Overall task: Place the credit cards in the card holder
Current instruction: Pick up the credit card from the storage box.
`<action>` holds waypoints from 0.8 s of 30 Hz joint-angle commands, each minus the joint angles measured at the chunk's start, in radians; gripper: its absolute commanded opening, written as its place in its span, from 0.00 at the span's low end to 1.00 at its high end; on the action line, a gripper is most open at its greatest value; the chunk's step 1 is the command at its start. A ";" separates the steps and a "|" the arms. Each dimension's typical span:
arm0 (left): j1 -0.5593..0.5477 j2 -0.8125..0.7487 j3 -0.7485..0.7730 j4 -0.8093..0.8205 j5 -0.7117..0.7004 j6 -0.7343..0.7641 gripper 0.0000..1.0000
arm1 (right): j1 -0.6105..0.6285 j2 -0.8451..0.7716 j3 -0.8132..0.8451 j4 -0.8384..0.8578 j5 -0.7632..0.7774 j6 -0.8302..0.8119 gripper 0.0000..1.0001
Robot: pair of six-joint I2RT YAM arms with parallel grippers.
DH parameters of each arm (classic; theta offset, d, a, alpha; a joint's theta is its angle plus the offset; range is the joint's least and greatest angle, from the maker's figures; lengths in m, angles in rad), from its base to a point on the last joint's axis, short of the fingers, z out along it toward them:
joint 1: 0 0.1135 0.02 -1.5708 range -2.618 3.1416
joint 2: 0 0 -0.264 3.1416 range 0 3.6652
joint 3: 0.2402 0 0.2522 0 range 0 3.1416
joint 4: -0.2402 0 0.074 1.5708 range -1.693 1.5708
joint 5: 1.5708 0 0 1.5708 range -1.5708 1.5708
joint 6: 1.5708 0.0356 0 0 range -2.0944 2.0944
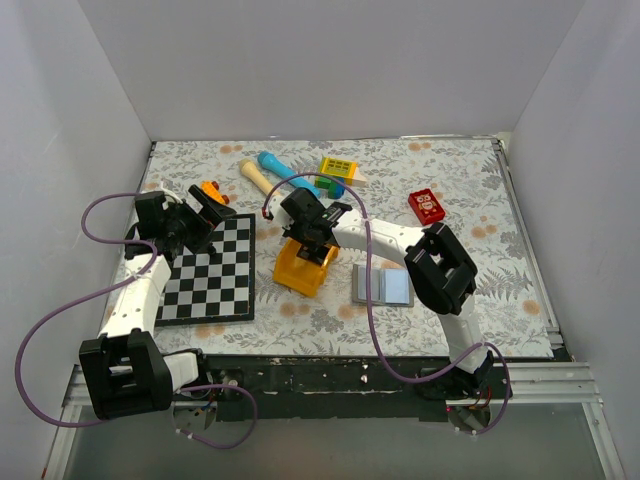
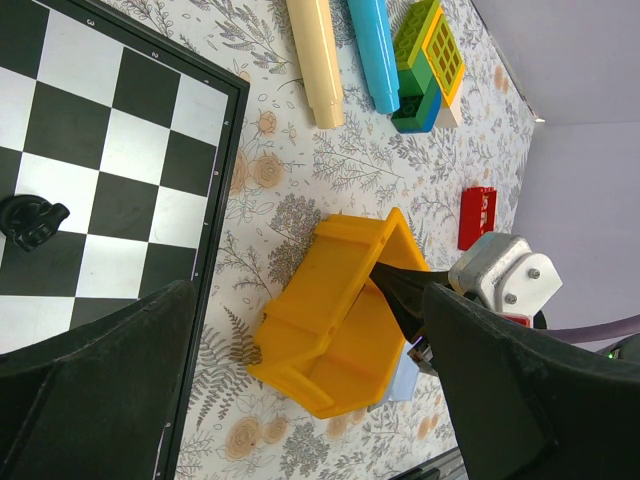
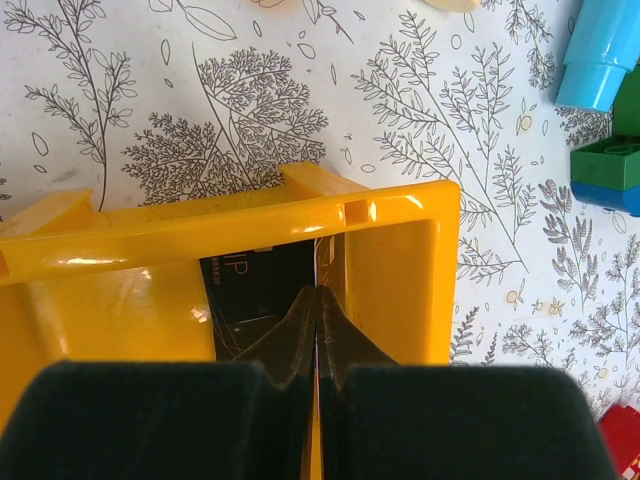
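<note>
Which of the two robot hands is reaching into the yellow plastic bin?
The right hand, closed inside the yellow plastic bin; the left hand is open, off by the black-and-white chessboard.

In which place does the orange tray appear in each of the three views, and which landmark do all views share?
Top external: tray at centre, right of the chessboard.
Left wrist: tray at lower centre.
Right wrist: tray fills the middle; its rim crosses the picture.
Shared landmark: blue peg.
</note>
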 commanded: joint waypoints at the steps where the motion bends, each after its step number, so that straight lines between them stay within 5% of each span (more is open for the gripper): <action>1: 0.003 -0.017 0.005 0.020 0.012 0.003 0.98 | -0.008 -0.021 0.033 0.031 0.010 -0.002 0.01; 24: 0.001 -0.023 -0.016 0.030 0.016 -0.001 0.98 | -0.076 -0.136 0.051 0.006 -0.194 0.108 0.01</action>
